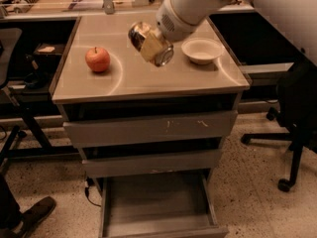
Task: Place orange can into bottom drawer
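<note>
Camera view. Gripper (148,41) at upper centre of frame, clenched on the orange can (157,53). The can is held tilted above the cabinet top (148,83), long axis running upper-left to lower-right. Bottom drawer (158,202) stands open at lower centre, well below the can. No label legible.

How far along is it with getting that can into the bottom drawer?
Done: the bottom drawer stands open. In hand: the end effector holds the orange can tilted above the cabinet top, between apple and bowl. Left: bring it down over the drawer and release it.
</note>
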`<state>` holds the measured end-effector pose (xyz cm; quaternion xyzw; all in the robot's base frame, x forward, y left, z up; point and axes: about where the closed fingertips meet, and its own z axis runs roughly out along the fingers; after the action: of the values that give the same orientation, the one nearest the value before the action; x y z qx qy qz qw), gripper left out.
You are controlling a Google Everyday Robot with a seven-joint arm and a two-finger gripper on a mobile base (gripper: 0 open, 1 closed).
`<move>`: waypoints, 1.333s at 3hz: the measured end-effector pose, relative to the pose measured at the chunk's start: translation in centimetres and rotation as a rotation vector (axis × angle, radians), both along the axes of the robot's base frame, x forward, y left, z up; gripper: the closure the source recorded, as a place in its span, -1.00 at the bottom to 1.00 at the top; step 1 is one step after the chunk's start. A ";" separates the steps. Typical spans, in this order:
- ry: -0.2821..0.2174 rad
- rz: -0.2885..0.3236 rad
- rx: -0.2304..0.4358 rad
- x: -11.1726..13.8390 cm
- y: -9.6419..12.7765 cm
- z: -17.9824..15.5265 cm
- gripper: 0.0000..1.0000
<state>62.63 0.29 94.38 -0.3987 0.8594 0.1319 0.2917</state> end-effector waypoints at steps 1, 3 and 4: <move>0.025 0.005 -0.018 -0.5 0.0 -1.5 1.00; 0.063 -0.053 0.015 -6.8 0.1 -1.8 1.00; 0.155 -0.083 0.049 -10.2 0.7 -5.8 1.00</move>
<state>52.39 1.04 88.56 -0.3440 0.8917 0.1713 0.2392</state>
